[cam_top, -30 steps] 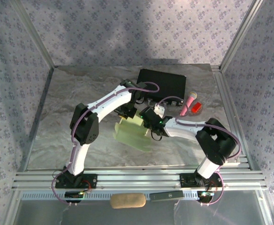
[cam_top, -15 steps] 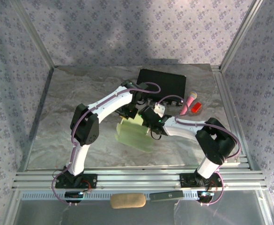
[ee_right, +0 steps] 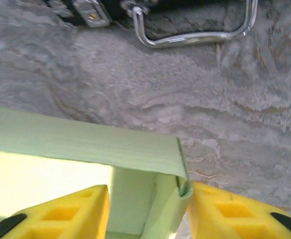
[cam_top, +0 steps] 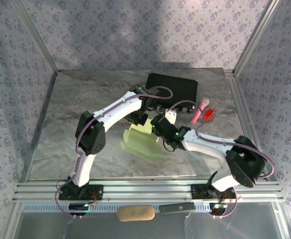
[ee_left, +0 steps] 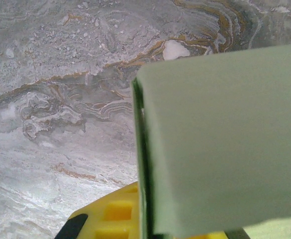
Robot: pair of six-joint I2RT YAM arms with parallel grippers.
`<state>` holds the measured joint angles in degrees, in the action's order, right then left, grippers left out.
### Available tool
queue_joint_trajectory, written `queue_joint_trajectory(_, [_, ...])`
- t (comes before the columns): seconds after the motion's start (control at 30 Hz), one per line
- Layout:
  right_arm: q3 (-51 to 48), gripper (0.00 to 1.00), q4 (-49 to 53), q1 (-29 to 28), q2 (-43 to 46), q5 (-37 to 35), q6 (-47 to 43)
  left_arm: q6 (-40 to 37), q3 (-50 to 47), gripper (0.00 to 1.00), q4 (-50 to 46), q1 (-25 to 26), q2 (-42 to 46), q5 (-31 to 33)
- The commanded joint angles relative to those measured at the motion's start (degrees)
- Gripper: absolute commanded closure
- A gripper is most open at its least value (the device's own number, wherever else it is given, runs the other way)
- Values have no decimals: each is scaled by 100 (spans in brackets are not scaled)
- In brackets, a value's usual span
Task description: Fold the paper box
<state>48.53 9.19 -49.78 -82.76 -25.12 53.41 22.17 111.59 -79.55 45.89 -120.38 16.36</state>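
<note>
The paper box is pale yellow-green card, partly erected, standing on the marble table just in front of both grippers. My left gripper reaches in from behind and is shut on an upright wall of the paper box, with a yellow finger pressed against the card's edge. My right gripper is open at the box's right corner. In the right wrist view the folded corner lies against the right finger, while the left finger stands apart inside the box.
A black case with a metal handle lies behind the box. A pink object and a red one sit at the back right. A tan roll and a black bar lie beyond the front rail.
The right gripper has opened after being shut on the box's corner, and the right arm's elbow has swung out to the right. The left gripper keeps its hold.
</note>
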Motion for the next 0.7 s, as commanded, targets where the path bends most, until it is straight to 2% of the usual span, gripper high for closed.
queue_joint_trajectory(0.0, [-112, 52, 49, -41, 295, -106, -150, 27, 248, 100, -224, 47, 99, 115])
queue_joint_trajectory(0.17, [-151, 56, 306, -6, 150, 2, 255, 11, 359, 100, -304, 51, 23, 96])
queue_joint_trajectory(0.37, [-104, 56, 277, -6, -197, 158, 716, -33, 411, 100, -340, 46, -57, 56])
queue_joint_trajectory(0.47, [14, 61, 428, 61, -473, 258, 1097, -72, 475, 100, -373, 50, -150, 47])
queue_joint_trajectory(0.53, [97, 69, 467, 98, -636, 306, 1289, -90, 492, 100, -373, 43, -208, 33])
queue_joint_trajectory(0.57, [124, 73, 486, 100, -681, 307, 1357, -99, 493, 99, -369, 52, -235, 26])
queue_joint_trajectory(0.67, [238, 92, 680, 78, -772, 247, 1656, -108, 486, 75, -329, 47, -276, 62])
